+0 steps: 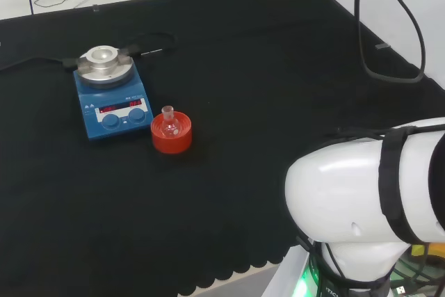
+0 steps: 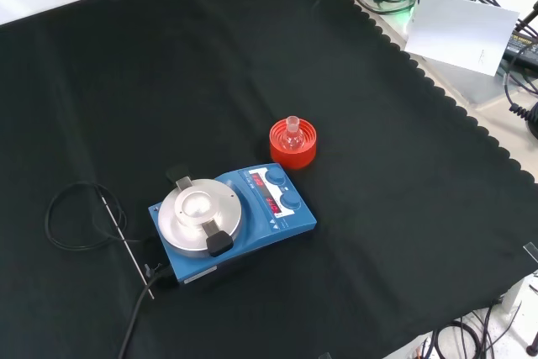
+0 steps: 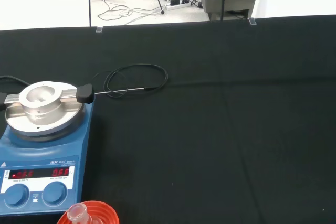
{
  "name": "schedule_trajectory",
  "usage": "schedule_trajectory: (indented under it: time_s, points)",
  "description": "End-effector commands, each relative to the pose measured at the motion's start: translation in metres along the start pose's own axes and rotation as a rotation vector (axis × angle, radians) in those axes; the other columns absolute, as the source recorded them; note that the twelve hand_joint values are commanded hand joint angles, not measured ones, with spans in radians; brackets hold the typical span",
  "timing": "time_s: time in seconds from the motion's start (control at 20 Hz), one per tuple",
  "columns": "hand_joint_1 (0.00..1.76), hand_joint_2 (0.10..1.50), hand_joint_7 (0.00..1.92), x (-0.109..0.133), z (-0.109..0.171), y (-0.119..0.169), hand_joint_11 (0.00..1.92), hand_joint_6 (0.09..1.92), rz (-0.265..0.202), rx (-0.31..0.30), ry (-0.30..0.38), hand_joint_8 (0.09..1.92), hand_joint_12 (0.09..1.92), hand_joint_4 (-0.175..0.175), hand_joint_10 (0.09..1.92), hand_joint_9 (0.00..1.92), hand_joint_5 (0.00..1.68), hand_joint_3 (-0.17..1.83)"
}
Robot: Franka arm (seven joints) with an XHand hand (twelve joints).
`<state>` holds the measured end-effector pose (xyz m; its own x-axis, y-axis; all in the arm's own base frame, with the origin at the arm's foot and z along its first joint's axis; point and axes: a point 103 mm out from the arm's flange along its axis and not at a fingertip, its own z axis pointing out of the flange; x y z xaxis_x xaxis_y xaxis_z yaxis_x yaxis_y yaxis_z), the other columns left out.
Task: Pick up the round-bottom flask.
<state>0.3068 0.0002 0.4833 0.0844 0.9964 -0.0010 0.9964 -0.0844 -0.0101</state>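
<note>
A small clear round-bottom flask (image 1: 169,125) stands upright in a red ribbed ring stand (image 1: 172,137) on the black cloth. In the head view it sits just right of a blue stirrer plate. The front view shows the flask (image 2: 292,135) and its red stand (image 2: 293,143) near the middle of the cloth, just beyond the plate. The wrist view catches the flask's open neck (image 3: 77,213) and the rim of the stand (image 3: 100,212). Nothing touches the flask.
The blue stirrer plate (image 1: 111,109) with a round metal top (image 2: 200,213) stands beside the stand. A thin probe and coiled black cable (image 2: 80,216) lie on the cloth by the plate. The arm's white link (image 1: 368,199) stands at the head view's lower right.
</note>
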Motion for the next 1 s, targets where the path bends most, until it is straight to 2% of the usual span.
schedule_trajectory:
  time_s: [0.05,0.15,0.3,0.6,1.0]
  points:
    - [0.12,1.16,0.09,-0.001,0.0,0.0,0.08,0.41,0.001,-0.009,-0.01,0.6,1.32,-0.014,0.67,0.2,0.22,0.54]
    - [0.09,1.24,0.09,-0.004,0.0,0.001,0.05,0.32,0.004,-0.007,-0.009,0.59,1.37,-0.014,0.67,0.19,0.25,0.4]
    - [0.08,1.28,0.09,-0.007,0.001,0.003,0.05,0.26,0.009,-0.005,-0.008,0.59,1.38,-0.014,0.67,0.19,0.28,0.31]
    - [0.08,1.3,0.09,-0.015,0.017,0.006,0.05,0.24,0.021,0.015,0.0,0.59,1.38,-0.014,0.67,0.19,0.29,0.28]
    - [0.09,1.29,0.09,-0.03,0.06,0.018,0.06,0.23,0.077,0.075,0.034,0.59,1.38,-0.014,0.67,0.2,0.3,0.27]
